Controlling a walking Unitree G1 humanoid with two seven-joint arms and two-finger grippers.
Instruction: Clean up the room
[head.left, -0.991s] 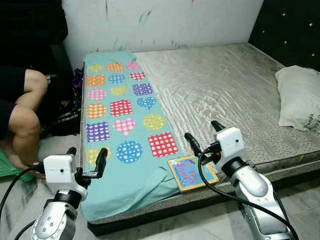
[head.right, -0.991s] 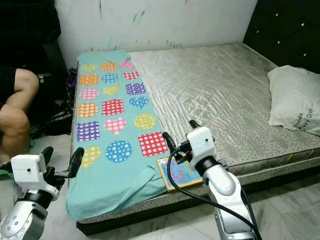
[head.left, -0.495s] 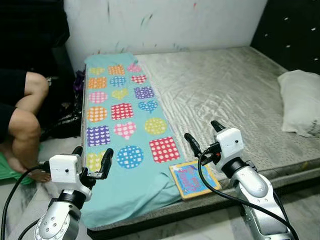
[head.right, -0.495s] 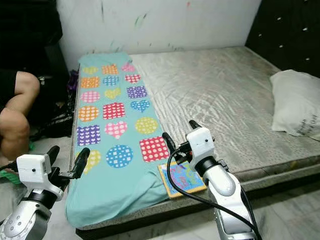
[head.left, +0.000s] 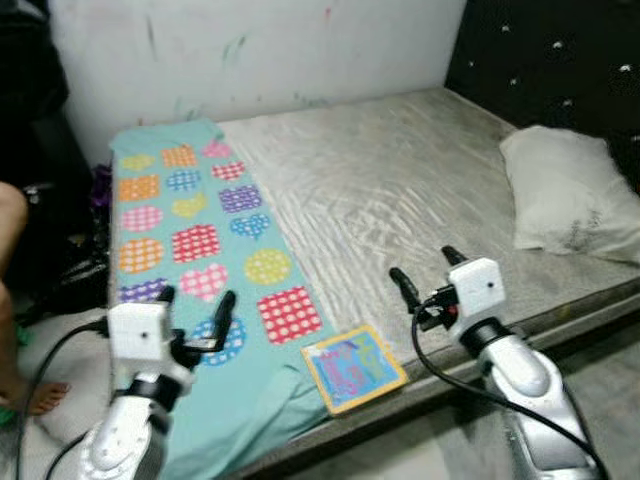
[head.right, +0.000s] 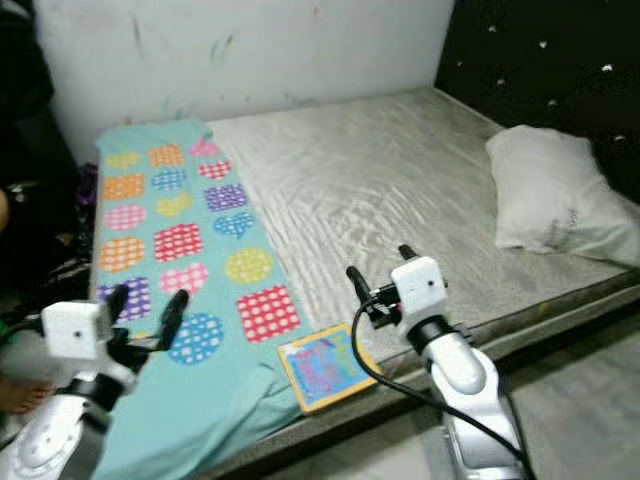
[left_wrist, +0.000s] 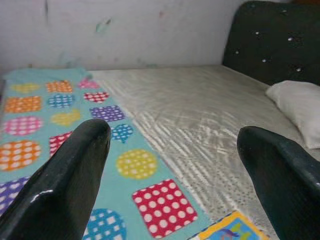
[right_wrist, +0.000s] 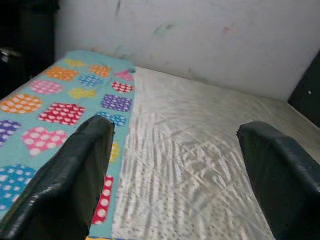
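Both hands stand released and empty: the left hand (head.left: 195, 308) over the teal blanket (head.left: 190, 215), the right hand (head.left: 428, 274) over the bed (head.left: 390, 180). Between them, at the right hand's 7 o'clock, a colourful book (head.left: 352, 366) lies by the mattress edge. This looks like the approach step; next, the right hand likely stays raised and open.

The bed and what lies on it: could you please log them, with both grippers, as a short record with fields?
surface: mattress, bare and grey
blanket: turquoise, patterned, spread along the robot's left side
book: flat at the near edge, beside the blanket
pillow: white, far right
left gripper: open, over the blanket's near end
right gripper: open, above the mattress, right of the book
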